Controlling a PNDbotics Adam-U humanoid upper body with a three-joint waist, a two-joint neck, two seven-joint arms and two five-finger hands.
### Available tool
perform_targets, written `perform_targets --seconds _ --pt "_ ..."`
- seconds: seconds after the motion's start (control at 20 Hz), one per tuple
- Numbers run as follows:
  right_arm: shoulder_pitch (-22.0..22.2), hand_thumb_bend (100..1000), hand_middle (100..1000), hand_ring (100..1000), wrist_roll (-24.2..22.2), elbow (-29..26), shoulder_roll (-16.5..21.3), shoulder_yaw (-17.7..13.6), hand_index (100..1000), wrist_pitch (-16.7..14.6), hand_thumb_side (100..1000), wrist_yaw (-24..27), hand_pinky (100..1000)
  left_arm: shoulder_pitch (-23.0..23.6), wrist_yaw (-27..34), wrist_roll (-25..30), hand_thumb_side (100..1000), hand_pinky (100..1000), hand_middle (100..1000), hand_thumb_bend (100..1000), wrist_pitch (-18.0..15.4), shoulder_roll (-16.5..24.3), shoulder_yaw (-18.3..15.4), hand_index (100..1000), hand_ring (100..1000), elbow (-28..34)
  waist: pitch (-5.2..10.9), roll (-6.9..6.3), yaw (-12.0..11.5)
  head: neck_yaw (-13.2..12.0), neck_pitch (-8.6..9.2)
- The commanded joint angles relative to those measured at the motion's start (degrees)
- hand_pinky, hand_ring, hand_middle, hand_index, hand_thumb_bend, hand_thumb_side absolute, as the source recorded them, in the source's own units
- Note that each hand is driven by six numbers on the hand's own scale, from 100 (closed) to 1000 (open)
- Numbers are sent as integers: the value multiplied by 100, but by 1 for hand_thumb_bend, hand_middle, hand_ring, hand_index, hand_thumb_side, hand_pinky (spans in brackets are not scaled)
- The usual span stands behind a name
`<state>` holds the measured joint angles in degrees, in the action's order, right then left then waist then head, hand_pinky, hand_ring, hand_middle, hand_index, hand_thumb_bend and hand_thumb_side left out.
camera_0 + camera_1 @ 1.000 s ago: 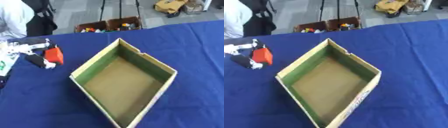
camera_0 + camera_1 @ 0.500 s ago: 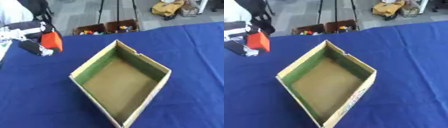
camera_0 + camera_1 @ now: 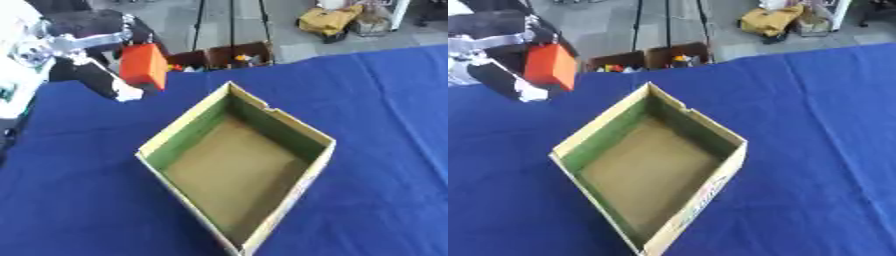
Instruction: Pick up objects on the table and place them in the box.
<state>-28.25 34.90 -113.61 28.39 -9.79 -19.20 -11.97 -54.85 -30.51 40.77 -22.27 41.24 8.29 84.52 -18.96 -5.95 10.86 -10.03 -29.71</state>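
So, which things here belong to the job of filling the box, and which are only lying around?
Belong to the job:
- orange block, held up in the left hand, left of the box and not over it
- open cardboard box, nothing inside it, on the blue table

Only lying around:
- bins of small coloured things on the floor beyond the table
- yellow bag on the floor

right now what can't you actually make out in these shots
- Orange block: blurred in both views; markings and exact shape unreadable.
- Left hand: motion blur hides how the fingers sit on the block.
- Right hand: in neither view.
- Box: near corner cut by the bottom edge in the left eye view.
- Crates behind the table: contents just small coloured specks.
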Motion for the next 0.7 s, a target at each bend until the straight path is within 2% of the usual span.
perform_targets --seconds 0.05,0.35,0.7 --pt "-93 100 790 745 11 -98 57 -18 772 -29 617 32 757 -213 65 299 431 353 562 100 30 -245 85 747 522 151 218 -31 18 -40 -20" --pt "-102 100 789 745 69 -98 33 -68 772 -48 610 8 756 -313 -236 613 430 356 573 100 147 -1010 212 746 530 27 216 -25 38 -69 -11" --pt "-99 100 789 746 110 -98 32 -78 772 -47 604 -13 756 -316 -922 690 427 364 594 100 203 -1431 511 746 556 -120 240 -48 15 -60 -5"
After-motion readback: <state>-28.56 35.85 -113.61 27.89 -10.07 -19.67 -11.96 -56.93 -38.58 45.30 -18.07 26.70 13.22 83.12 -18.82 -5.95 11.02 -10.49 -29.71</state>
